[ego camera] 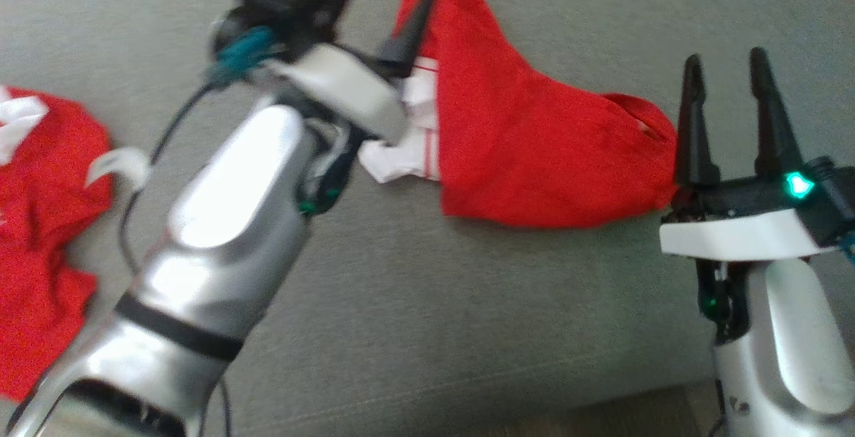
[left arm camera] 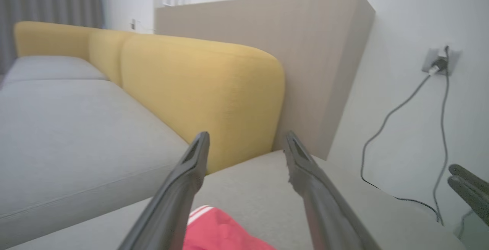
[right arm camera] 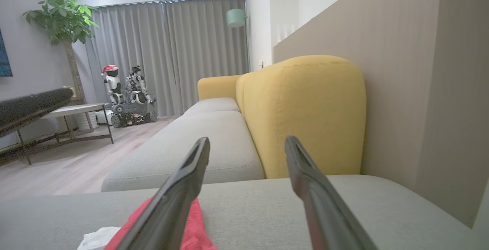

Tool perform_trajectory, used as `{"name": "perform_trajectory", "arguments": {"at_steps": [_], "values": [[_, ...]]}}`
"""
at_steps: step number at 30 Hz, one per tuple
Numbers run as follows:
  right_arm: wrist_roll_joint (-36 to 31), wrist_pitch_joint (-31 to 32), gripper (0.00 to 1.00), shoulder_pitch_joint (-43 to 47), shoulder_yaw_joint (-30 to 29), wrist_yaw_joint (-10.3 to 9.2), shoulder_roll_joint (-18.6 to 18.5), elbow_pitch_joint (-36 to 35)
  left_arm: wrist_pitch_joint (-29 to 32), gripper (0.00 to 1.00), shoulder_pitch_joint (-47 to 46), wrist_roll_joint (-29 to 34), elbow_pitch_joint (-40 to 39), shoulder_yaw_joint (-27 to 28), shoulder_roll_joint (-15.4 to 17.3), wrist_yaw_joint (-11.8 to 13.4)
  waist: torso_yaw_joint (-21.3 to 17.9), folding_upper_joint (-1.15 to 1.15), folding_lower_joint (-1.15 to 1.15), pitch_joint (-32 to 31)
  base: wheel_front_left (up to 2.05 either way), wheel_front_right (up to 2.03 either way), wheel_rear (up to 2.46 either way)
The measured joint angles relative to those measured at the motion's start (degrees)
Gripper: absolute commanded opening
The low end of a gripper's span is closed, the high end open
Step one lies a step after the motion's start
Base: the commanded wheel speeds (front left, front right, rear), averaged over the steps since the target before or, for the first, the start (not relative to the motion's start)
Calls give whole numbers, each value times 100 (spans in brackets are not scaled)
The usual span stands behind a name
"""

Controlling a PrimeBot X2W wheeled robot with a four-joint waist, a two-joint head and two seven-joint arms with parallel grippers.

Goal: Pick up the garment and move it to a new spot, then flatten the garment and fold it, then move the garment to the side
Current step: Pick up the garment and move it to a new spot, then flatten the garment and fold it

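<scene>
Garment point(ego camera: 534, 150) on sofa point(ego camera: 427, 290), left hand point(left arm camera: 247, 137) spread above

My head camera looks steeply down from close above onto the grey sofa seat point(ego camera: 414, 303). My left arm point(ego camera: 227, 223) crosses the left half of that view, and my right gripper point(ego camera: 725, 56) rises at the lower right. My left wrist camera sits low over that seat, facing along my left gripper point(left arm camera: 246, 133) toward the yellow backrest point(left arm camera: 202, 97) and a wall socket point(left arm camera: 437, 60). My right wrist camera sits equally low, facing the same backrest, with curtains point(right arm camera: 172, 51) far behind. All three views share the seat and the red garment point(ego camera: 534, 150); both wrist views share the backrest.
</scene>
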Motion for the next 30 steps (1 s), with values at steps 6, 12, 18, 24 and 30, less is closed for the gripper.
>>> {"name": "perform_trajectory", "arguments": {"at_steps": [6,12,18,24,30], "values": [[-348,0,100,340,91,0,0,186,-40,100,1393,298,-443,748,433,23,667,0,0,-271,0,0,0],[-465,0,100,606,45,0,2,370,-40,100,2865,539,-839,1443,480,-49,1282,0,0,-568,0,0,0],[-469,0,100,722,3,0,2,483,-40,100,3845,859,-1226,2184,140,-179,1623,0,0,-834,0,0,0],[-780,114,100,661,14,0,2,546,-40,100,4025,1160,-1377,2514,-164,-443,1837,0,0,-756,0,0,0],[-1225,820,100,-120,70,0,-5,840,-40,100,3904,1310,-1373,2526,-280,-591,2028,0,0,-482,0,0,0]]}}
